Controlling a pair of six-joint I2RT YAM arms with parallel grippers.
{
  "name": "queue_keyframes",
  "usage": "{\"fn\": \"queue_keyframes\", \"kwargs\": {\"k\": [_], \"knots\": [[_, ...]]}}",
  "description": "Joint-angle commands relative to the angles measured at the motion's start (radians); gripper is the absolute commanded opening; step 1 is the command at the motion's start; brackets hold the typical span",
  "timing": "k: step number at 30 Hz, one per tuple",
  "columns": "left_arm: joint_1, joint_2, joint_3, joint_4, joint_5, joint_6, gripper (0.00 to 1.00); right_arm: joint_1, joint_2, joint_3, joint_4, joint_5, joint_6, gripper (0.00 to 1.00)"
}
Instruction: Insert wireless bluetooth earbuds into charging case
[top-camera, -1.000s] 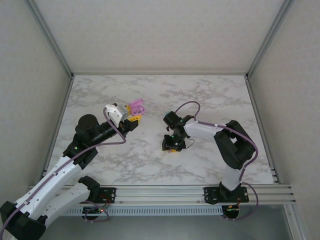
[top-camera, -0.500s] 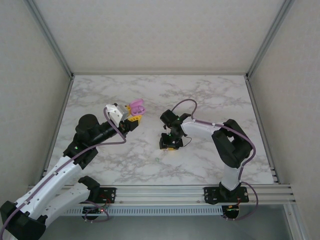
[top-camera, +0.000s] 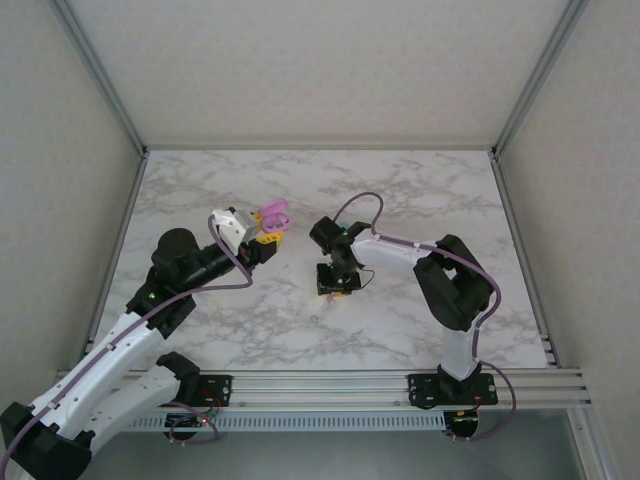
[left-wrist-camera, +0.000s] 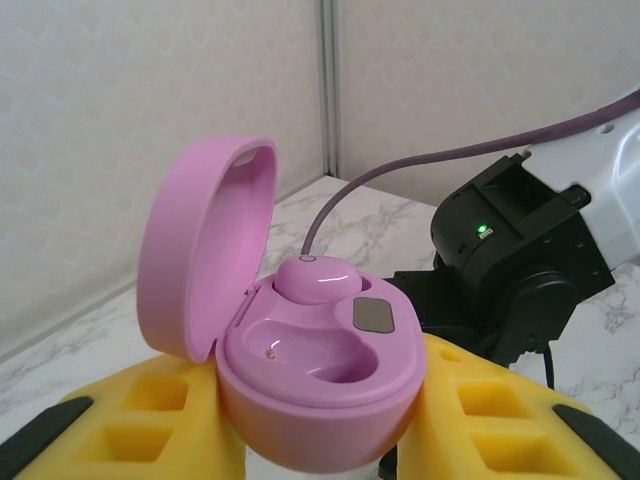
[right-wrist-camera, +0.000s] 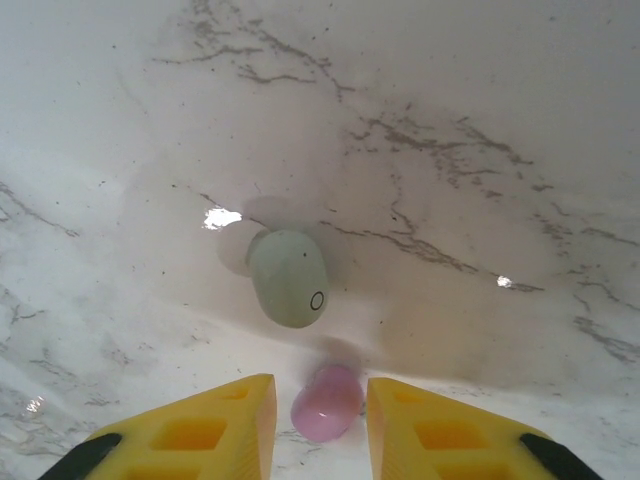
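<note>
My left gripper (top-camera: 264, 237) is shut on the base of a pink oval charging case (top-camera: 272, 213), held above the table left of centre. In the left wrist view the case (left-wrist-camera: 320, 390) has its lid up; a pink earbud (left-wrist-camera: 318, 278) sits in the far well and the near well is bare. My right gripper (top-camera: 338, 287) points down at the table's middle. Its yellow fingertips (right-wrist-camera: 230, 415) straddle a loose pink earbud (right-wrist-camera: 328, 402) lying on the marble, with a thin gap on each side. A mint green earbud (right-wrist-camera: 289, 277) lies just beyond it.
White marble table (top-camera: 420, 190) with enclosure walls on three sides and a metal rail (top-camera: 330, 385) along the near edge. The right arm's black wrist (left-wrist-camera: 510, 250) and purple cable are to the right of the held case.
My right gripper has slid left across the table and its jaws have narrowed around the pink earbud. The left arm and the case have stayed put.
</note>
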Motion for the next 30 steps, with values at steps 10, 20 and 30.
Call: {"fn": "queue_keyframes", "kwargs": {"k": [10,20,30], "knots": [[-0.01,-0.018,0.011,0.014,0.008,0.008,0.2,0.04,0.046,0.059,-0.081,0.081,0.024,0.3],[-0.01,-0.014,0.012,0.018,0.011,0.005,0.2,0.051,0.063,0.075,-0.101,0.092,0.011,0.28],[-0.01,-0.013,0.014,0.016,0.011,0.006,0.2,0.06,0.08,0.09,-0.112,0.101,0.003,0.23]]}}
